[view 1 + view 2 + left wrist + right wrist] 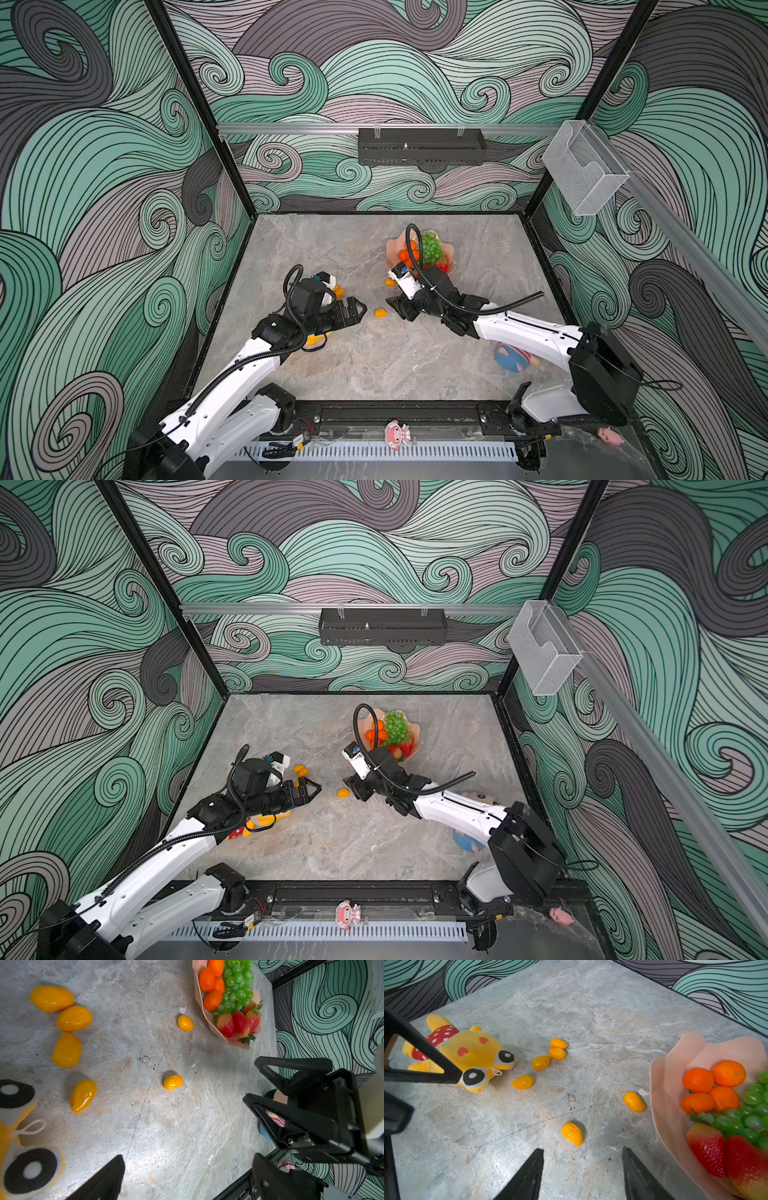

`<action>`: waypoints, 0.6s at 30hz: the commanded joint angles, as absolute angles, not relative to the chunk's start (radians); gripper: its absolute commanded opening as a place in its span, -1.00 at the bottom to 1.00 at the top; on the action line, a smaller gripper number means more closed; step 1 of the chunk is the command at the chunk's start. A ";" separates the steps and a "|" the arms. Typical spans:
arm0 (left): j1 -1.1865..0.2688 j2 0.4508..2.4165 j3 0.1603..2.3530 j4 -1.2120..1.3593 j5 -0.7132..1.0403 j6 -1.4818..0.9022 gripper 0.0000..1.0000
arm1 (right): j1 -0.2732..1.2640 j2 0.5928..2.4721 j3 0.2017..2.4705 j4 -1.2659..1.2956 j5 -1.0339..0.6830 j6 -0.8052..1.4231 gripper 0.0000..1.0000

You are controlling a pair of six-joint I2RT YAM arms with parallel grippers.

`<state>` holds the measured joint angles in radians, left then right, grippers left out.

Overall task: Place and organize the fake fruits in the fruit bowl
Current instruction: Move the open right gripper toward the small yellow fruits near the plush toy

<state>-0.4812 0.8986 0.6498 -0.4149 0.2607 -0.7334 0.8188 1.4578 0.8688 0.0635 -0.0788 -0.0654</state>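
Observation:
The peach fruit bowl [392, 251] [662, 1084] stands toward the back of the table, holding orange tangerines [698, 1080], a green grape bunch [431, 247] and red strawberries [707, 1147]. One kumquat [380, 312] [572, 1133] lies on the table between my two grippers. Another kumquat [390, 282] [634, 1102] rests just outside the bowl. Several more kumquats [301, 769] [74, 1018] lie beside the left arm. My left gripper [361, 312] [189, 1159] is open and empty, left of the middle kumquat. My right gripper [392, 307] [582, 1149] is open, close to that kumquat, with nothing between its fingers.
A yellow plush toy [471, 1053] with red dotted shorts lies under the left arm. A doll with blue pants [511, 358] lies under the right arm. Patterned walls close in the table at the back and both sides.

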 commanded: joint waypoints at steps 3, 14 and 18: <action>-0.479 0.869 0.626 -0.405 0.191 -0.741 0.97 | 0.773 1.507 0.895 0.043 -0.309 -0.325 0.19; -0.415 0.879 0.609 -0.363 0.268 -0.765 0.97 | 0.684 1.701 1.055 -0.137 -0.567 -0.557 0.03; -0.356 0.880 0.592 -0.327 0.333 -0.779 0.97 | 0.686 1.774 1.109 -0.172 -0.555 -0.596 0.02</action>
